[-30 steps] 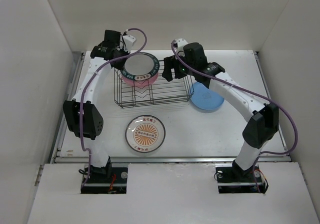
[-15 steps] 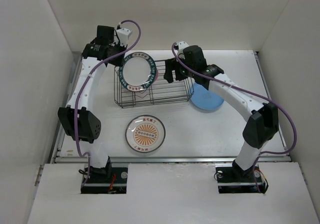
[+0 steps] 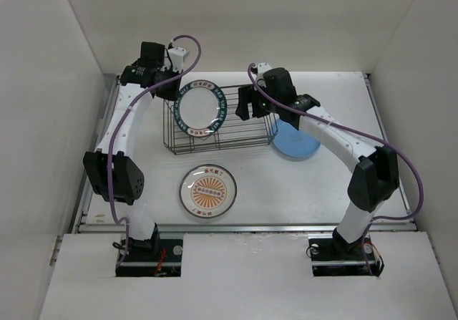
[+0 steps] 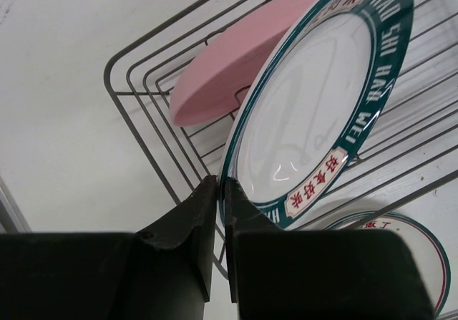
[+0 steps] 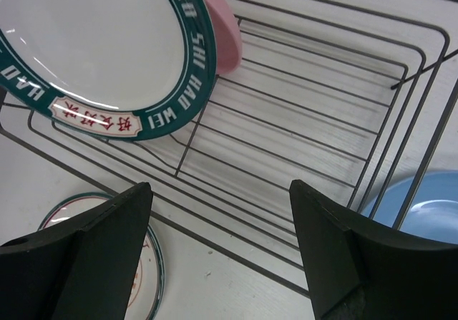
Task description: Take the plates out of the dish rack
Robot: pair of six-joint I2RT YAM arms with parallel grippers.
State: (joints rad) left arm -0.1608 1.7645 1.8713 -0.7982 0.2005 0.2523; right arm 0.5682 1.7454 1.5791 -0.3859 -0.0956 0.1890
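Observation:
My left gripper [image 3: 170,89] is shut on the rim of the white plate with the dark teal lettered rim [image 3: 200,109]. It holds the plate tilted above the left end of the dark wire dish rack [image 3: 240,130]. In the left wrist view the jaws [image 4: 220,187] pinch the plate's edge [image 4: 308,112]. The pink plate [image 4: 222,69] leans in the rack behind it. My right gripper [image 3: 254,109] is open and empty over the rack's right part [image 5: 220,187]. The blue plate [image 3: 297,141] and the sunburst plate [image 3: 208,191] lie flat on the table.
The white table [image 3: 336,184] ends at side walls left and right and a back wall behind the rack. The blue plate touches or nearly touches the rack's right end. Purple cables loop off both arms above the rack.
The left gripper has raised and tipped the teal-rimmed plate so that its face turns up and now covers the pink plate from above. The right gripper has barely moved.

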